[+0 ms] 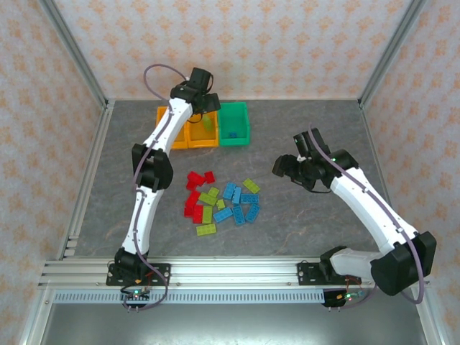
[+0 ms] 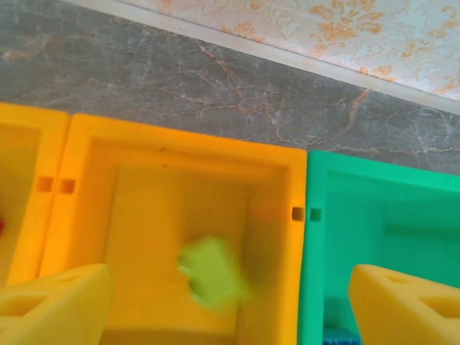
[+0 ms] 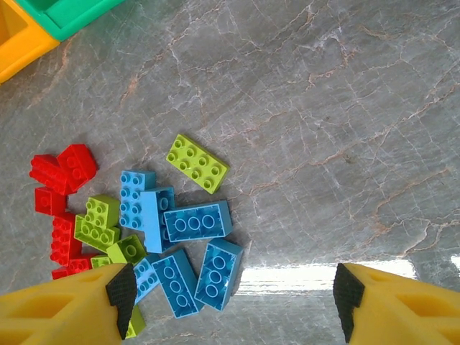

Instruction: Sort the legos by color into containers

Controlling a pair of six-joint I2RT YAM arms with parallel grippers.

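Note:
Three containers stand in a row at the back: an orange bin (image 1: pixel 167 123), a second orange bin (image 1: pixel 195 136) and a green bin (image 1: pixel 241 118). My left gripper (image 1: pixel 208 108) hangs open over the middle orange bin (image 2: pixel 144 180). A blurred lime green brick (image 2: pixel 212 273) is loose below its spread fingers (image 2: pixel 57 309), inside that bin. A blue brick (image 2: pixel 341 336) lies in the green bin (image 2: pixel 381 208). The other legos, red (image 1: pixel 194 194), lime green (image 1: pixel 208 195) and blue (image 1: pixel 241 205), lie piled mid-table. My right gripper (image 3: pixel 233 302) is open above the bare table, right of the blue bricks (image 3: pixel 198 223).
The left orange bin (image 2: pixel 21 180) shows a bit of red at its edge. A lone lime green brick (image 3: pixel 198 164) lies at the pile's far side. Patterned walls with metal posts close in the grey marbled table (image 1: pixel 309 223). A metal rail (image 1: pixel 230 272) runs along the near edge.

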